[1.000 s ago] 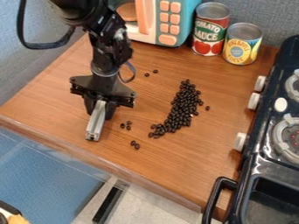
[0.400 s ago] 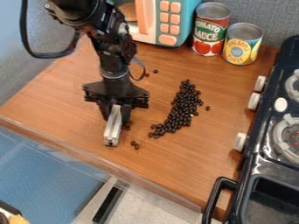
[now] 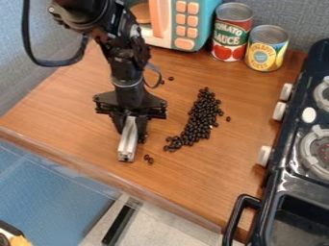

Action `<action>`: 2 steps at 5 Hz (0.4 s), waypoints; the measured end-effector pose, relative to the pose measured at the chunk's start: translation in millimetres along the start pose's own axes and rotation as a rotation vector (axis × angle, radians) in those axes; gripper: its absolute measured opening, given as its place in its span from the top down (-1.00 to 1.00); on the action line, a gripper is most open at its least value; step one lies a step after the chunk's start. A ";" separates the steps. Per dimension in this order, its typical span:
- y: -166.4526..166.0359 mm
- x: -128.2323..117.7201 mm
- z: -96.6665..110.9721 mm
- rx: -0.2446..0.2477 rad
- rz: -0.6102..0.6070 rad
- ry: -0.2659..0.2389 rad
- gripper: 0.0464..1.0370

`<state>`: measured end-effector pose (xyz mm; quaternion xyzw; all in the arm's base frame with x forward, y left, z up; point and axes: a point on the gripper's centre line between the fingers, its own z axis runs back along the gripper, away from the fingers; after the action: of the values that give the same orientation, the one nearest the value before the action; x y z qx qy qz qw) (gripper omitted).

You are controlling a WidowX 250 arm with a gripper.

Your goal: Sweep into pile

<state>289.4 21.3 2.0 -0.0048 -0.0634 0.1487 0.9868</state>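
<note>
The black gripper [image 3: 130, 126] hangs low over the left part of the wooden counter, shut on a silver metal bar [image 3: 128, 141] that points toward the front edge. To its right lies an elongated pile of dark beans [image 3: 200, 117], with a gap of wood between. Two loose beans [image 3: 149, 159] sit just right of the bar's front end. Close against the gripper's right side a little of another bean shows, partly hidden. One stray bean [image 3: 171, 78] rests behind the pile, and another [image 3: 228, 118] just right of it.
A toy microwave [image 3: 183, 24], a tomato sauce can [image 3: 231, 31] and a pineapple can [image 3: 266, 48] stand at the back. The black toy stove [image 3: 283, 178] borders the right side, its handle near the front. The counter's front edge [image 3: 109, 176] runs diagonally below the bar.
The gripper and bar have moved right and slightly toward the front edge, covering most of the small bean group that was beside them. The main pile is unchanged.
</note>
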 end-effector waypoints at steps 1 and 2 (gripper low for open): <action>-17.3 -3.6 -0.7 -0.035 -0.009 0.004 0.31; -27.3 -6.9 -1.3 -0.059 -0.014 0.013 0.31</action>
<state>291.0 -6.8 0.7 -0.0343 -0.0612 0.1399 0.9877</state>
